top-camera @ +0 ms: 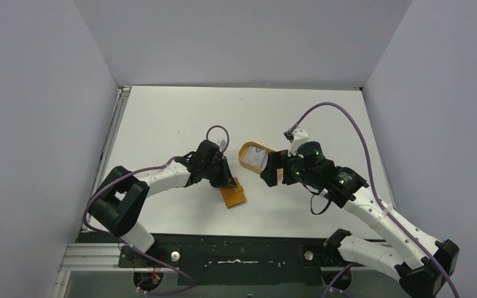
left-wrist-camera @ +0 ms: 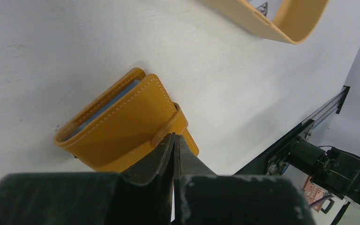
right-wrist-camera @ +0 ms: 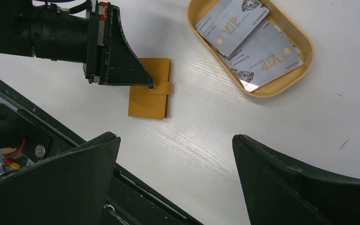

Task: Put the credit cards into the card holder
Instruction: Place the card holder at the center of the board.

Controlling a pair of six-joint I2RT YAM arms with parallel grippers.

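A white desk [top-camera: 161, 124] seen from above, with two robot arms reaching in from its near edge.

Near the middle of the desk lies the card holder [right-wrist-camera: 147, 101], a small orange-brown wallet. It is folded shut and lies flat, with a strap-like snap tab [left-wrist-camera: 166, 129] wrapped over one edge. In the left wrist view, a thin pale blue-grey layer shows between the two covers along the open side.

The left claw [right-wrist-camera: 151, 86] reaches down to the card holder. Its two dark fingers are pressed together, and their tips touch the holder right at the snap tab. It is not clear whether the tab itself is caught between them.

Just beyond the card holder, a little to the right, sits an oval tan tray [right-wrist-camera: 191, 21] with a low rim. The credit cards [right-wrist-camera: 248, 37] lie inside it, not in the holder. They are thin grey cards overlapping one another, face up, and two of them show the letters "VIP" in gold print. The tray and the card holder are near each other but do not touch.

The right claw [right-wrist-camera: 174, 137] hangs above the desk beside the tray, its fingers spread wide with nothing between them. From its own camera, the bare desk fills the gap between the two fingers, with the card holder and the tray both further ahead.
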